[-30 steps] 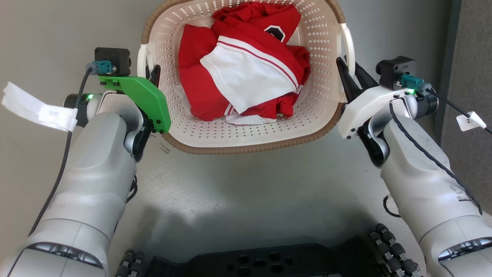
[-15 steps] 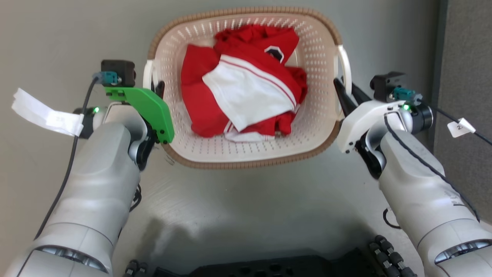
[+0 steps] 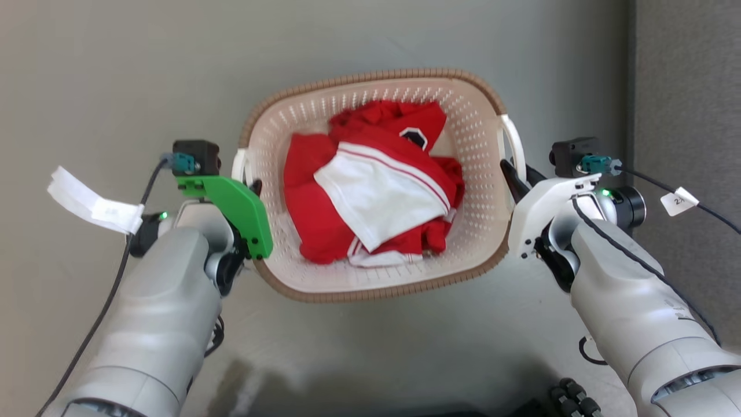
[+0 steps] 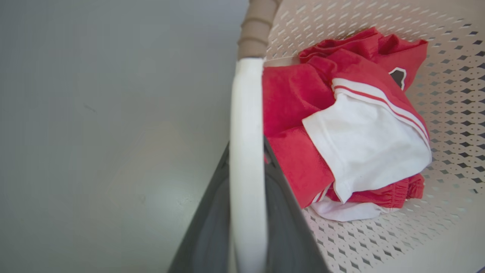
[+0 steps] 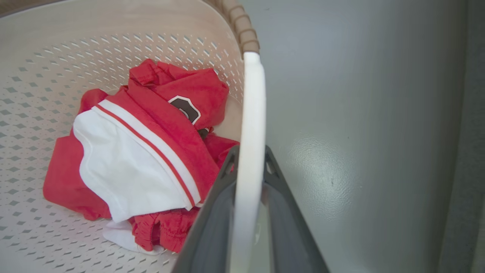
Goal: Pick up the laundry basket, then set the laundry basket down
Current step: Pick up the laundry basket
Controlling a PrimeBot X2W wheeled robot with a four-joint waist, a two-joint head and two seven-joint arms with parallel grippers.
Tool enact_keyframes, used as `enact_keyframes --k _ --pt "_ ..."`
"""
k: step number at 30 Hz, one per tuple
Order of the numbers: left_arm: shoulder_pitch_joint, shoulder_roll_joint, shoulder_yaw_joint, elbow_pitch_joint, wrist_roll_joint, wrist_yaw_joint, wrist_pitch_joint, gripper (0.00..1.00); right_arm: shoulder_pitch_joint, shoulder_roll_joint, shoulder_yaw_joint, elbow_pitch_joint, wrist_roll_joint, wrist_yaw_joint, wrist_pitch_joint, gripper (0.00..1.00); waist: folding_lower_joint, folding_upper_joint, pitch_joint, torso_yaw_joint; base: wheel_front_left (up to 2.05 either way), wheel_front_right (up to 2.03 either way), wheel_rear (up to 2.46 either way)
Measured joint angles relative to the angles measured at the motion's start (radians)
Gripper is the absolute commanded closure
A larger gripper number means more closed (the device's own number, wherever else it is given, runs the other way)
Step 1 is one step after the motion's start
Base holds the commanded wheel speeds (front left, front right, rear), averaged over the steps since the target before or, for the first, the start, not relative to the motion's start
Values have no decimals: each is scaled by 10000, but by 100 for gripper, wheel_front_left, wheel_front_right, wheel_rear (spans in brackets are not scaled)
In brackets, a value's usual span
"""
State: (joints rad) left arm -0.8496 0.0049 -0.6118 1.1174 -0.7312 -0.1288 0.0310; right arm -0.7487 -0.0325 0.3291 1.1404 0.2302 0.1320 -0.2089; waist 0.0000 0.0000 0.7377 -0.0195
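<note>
Up close, left end effector (image 4: pixel 246 151) and right end effector (image 5: pixel 251 151) clamp laundry basket (image 3: pixel 382 76) handles (image 5: pixel 253 94).

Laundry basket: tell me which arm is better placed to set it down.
Neither alone. The left claw straddles the left handle and the right claw the right handle of the laundry basket, so lowering it level likely needs both together.

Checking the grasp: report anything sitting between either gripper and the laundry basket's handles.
Nothing visible does. The left gripper grips one white side handle of the cream perforated plastic laundry basket; the right gripper, the other.
</note>
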Motion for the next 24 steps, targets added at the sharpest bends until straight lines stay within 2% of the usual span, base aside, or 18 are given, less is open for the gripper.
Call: enact_keyframes --k 24 --pt "1047 2 -464 84 -1258 17 1160 100 851 50 782 575 1302 33 974 100 -1 0 -2451 -134 0 0 0"
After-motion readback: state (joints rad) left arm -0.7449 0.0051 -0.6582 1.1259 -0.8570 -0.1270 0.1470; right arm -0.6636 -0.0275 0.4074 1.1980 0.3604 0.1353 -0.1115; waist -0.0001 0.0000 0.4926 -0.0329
